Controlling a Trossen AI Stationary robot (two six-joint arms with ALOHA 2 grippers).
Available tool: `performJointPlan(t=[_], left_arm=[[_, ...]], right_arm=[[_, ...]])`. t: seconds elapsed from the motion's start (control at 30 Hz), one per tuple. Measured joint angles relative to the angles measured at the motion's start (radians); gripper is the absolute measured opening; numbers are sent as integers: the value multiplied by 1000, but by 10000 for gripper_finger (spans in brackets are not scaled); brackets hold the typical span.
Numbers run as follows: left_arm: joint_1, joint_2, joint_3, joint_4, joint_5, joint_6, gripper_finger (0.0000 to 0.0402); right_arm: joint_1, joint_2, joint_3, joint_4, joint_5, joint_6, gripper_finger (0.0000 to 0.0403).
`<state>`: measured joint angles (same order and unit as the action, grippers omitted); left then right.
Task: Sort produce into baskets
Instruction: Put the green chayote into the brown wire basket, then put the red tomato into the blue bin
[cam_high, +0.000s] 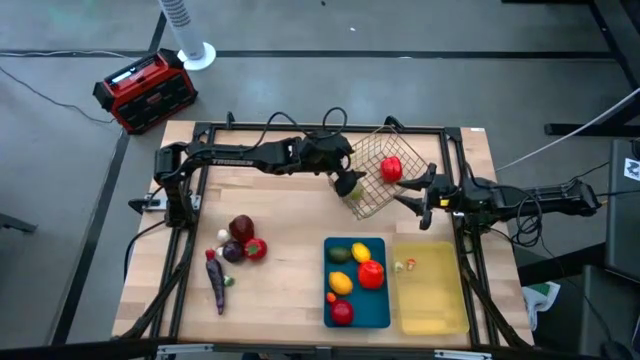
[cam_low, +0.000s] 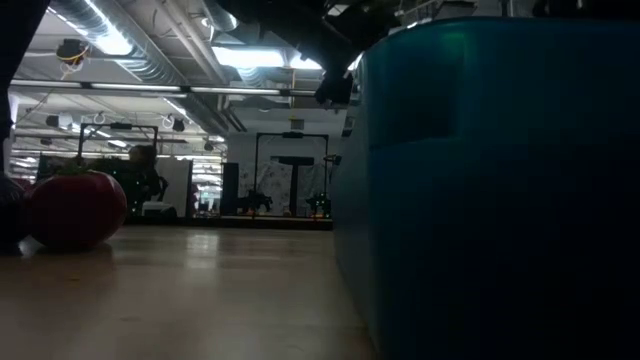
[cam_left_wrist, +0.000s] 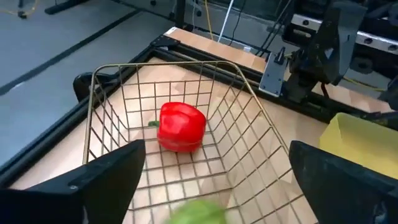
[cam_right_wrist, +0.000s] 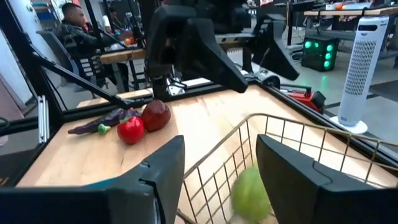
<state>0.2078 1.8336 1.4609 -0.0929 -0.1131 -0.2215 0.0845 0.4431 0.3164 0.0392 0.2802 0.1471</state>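
Produce sorting is partly done, and I report from the hands outward. My left hand (cam_high: 343, 168) hangs over the near edge of the wire basket (cam_high: 372, 196), fingers spread wide with nothing between them. A green fruit (cam_high: 349, 185) shows blurred just below that hand, at the basket's edge; I judge it freshly let go, but cannot tell whether it has come to rest. My right hand (cam_high: 418, 196) sits just beside the basket on its other side, fingers likewise apart and empty, pointing at the rim.

Inside the wire basket lies a red pepper (cam_left_wrist: 181, 126). Nearer the front of the table (cam_high: 290, 290), the blue tray (cam_high: 383, 313) holds several pieces in red, yellow, orange and green. The yellow tray (cam_high: 445, 310) beside it holds only two small items I cannot identify.

Outstanding: a group well apart on the left side of the table, comprising a dark red fruit (cam_high: 241, 227), a tomato (cam_high: 256, 248), a purple piece (cam_high: 232, 251), a long purple vegetable (cam_high: 217, 283), and small items I cannot name. I judge roughly half the work remains.

Surface: light wood table, framed by dark rails. Room: grey floor, a red-and-black box (cam_high: 144, 90) and white fan (cam_high: 187, 30) beyond the table; a seated person (cam_right_wrist: 76, 25) visible at the benches behind
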Motion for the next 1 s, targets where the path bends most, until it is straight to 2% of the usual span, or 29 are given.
performJointPlan(t=[0.2, 0.4, 0.67, 0.77, 0.87, 1.0], left_arm=[[4, -31, 0, -70, 5, 81, 394], [-13, -121, 0, -367, 6, 159, 393], [-66, -161, 0, -904, 6, 62, 393], [-82, -159, -1, -1109, 6, -35, 393], [-101, -157, -1, -1249, 6, -118, 392], [-147, -157, -1, -1322, 13, -150, 392]], right_arm=[[0, 0, 0, -26, 0, 0, 198], [0, 0, 0, -46, 0, 1, 198], [0, 0, 0, -46, -1, 2, 198], [0, 0, 0, -46, -1, 3, 198], [0, 0, 0, -46, -1, 3, 198], [0, 0, 0, -46, -1, 3, 198]])
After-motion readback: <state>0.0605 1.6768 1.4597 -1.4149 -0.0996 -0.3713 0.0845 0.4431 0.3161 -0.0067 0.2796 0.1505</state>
